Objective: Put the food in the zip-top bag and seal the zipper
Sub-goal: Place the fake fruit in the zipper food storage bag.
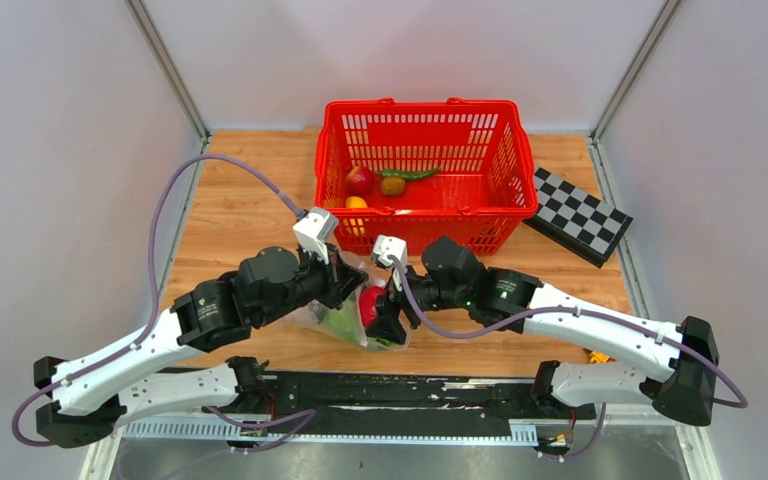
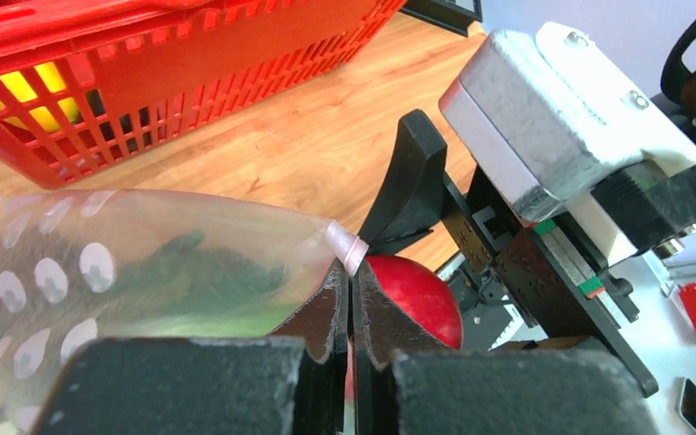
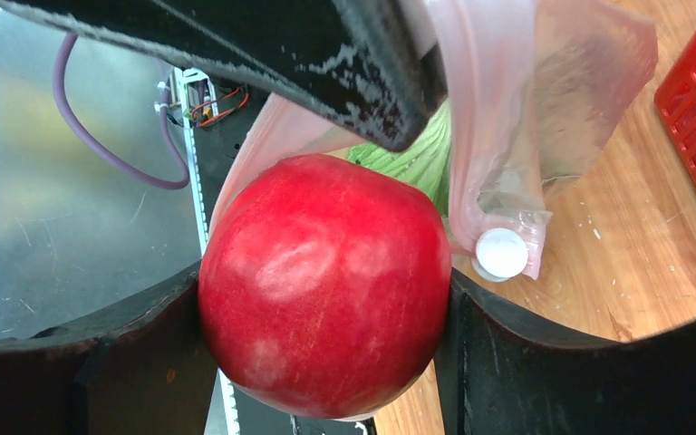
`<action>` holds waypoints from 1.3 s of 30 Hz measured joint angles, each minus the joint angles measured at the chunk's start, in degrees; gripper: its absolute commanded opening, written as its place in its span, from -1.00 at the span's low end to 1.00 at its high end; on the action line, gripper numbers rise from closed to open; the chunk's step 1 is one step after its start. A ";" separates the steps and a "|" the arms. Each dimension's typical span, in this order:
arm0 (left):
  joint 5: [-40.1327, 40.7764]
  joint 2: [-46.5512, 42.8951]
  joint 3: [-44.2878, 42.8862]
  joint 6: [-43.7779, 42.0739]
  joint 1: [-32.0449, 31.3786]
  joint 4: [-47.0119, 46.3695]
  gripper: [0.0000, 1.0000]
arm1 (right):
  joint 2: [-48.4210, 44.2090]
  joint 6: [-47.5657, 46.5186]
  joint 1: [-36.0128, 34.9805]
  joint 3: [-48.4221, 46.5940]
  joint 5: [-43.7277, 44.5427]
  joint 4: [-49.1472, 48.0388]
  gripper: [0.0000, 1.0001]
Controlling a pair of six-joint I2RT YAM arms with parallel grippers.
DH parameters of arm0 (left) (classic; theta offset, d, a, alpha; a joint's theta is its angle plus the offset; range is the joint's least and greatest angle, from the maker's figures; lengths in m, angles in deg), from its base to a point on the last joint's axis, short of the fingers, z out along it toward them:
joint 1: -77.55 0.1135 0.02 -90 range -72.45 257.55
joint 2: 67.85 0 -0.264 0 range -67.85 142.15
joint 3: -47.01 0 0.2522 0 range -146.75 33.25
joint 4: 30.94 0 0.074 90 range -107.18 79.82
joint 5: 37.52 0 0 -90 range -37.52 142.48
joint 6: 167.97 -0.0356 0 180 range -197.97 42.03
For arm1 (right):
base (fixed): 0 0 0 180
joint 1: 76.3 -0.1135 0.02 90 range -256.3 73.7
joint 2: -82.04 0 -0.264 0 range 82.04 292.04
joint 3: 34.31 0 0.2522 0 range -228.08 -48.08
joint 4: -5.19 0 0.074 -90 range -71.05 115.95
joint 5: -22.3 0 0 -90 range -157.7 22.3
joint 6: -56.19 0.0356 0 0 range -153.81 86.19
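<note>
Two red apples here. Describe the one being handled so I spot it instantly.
Start at the red basket at the back, then come forward to the clear zip-top bag just in front of it. The apple is clamped in the right gripper at the bag's mouth, while the other red apple lies loose inside the basket.

zip-top bag (image 2: 72, 272): clear, whitish-oval print, crinkled, mouth edge being pinched upward | lettuce (image 3: 417, 159): pale green, lying inside the bag | red apple (image 3: 326, 281): glossy, being gripped on both sides at the bag's mouth | zipper's white piece (image 3: 500, 253): round, hanging at the mouth's end | second apple (image 1: 360, 180), green chili (image 1: 410, 174): lying in the red basket (image 1: 500, 150)
</note>
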 measured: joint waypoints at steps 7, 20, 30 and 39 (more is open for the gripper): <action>3.13 -1.70 0.00 0.31 0.00 0.11 -0.93 | 0.28 -0.22 -0.52 -0.35 1.46 1.64 -0.11; 3.98 -2.25 0.00 1.29 0.00 0.20 -0.91 | 0.35 -0.02 -0.90 -2.36 -2.93 5.55 -0.07; -3.39 1.86 0.00 0.79 0.02 -2.29 -0.91 | -0.68 6.60 -1.40 -2.36 21.00 3.78 -0.03; -5.64 1.05 -0.02 0.81 0.04 -5.20 -0.91 | -3.41 6.25 -1.42 0.72 17.31 -3.17 0.34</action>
